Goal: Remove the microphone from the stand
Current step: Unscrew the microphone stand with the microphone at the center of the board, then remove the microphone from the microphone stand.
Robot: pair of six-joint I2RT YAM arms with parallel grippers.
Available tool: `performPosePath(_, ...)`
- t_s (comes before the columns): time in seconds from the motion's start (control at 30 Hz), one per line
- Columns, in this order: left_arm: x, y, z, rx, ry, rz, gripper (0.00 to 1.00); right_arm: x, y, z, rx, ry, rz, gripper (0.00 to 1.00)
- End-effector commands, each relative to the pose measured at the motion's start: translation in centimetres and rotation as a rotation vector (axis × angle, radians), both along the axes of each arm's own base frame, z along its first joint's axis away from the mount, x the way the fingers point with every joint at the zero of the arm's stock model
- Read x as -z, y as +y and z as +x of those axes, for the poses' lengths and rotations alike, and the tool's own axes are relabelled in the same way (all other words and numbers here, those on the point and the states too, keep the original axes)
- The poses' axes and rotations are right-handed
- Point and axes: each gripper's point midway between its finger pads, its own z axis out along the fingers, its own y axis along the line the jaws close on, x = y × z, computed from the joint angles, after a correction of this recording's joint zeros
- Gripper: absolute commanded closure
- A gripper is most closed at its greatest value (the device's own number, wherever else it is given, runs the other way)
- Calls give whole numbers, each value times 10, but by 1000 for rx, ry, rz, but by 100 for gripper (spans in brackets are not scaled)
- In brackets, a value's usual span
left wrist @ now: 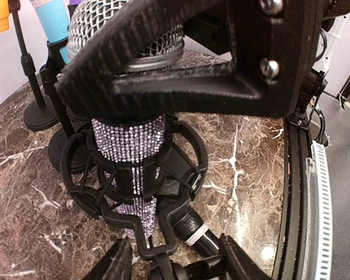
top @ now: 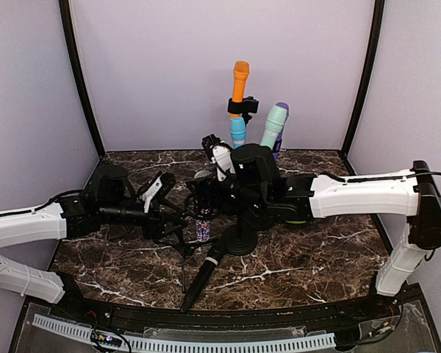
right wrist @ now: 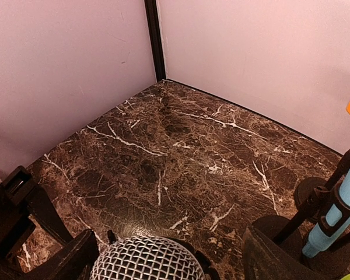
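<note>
I see the purple rhinestone-covered microphone with silver mesh head [left wrist: 131, 140] seated in its black shock-mount cradle [left wrist: 192, 149], right gripper [right wrist: 172, 254] jaws apart astride the head, left gripper [left wrist: 175, 265] jaws apart beneath the cradle; judged rigid, weighty, rough-skinned: grip the barrel, not the mesh.
</note>
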Motion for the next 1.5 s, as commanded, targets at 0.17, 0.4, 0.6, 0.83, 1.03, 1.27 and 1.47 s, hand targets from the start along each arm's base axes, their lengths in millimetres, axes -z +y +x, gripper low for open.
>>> performPosePath(0.17,-1,-1,-2,9,-5,6,69,-13,9,0,4,-8,42,30)
performPosePath(0.4,2,-1,-3,17,-2,23,84,-26,7,-2,5,-29,60,59)
performPosePath(0.6,4,-4,-7,74,-18,55,93,-50,7,-8,-35,-81,73,75)
performPosePath(0.83,10,-9,-6,145,-64,129,100,-73,7,-23,-125,-124,94,78)
performPosePath(1.03,20,-11,-5,175,-87,157,100,-81,6,-15,-83,-117,96,78)
performPosePath(1.27,22,-9,-7,192,-96,163,100,-91,-3,-5,0,-114,105,78)
performPosePath(1.47,23,-6,-5,176,-109,179,100,-112,-6,-12,-28,-132,147,78)
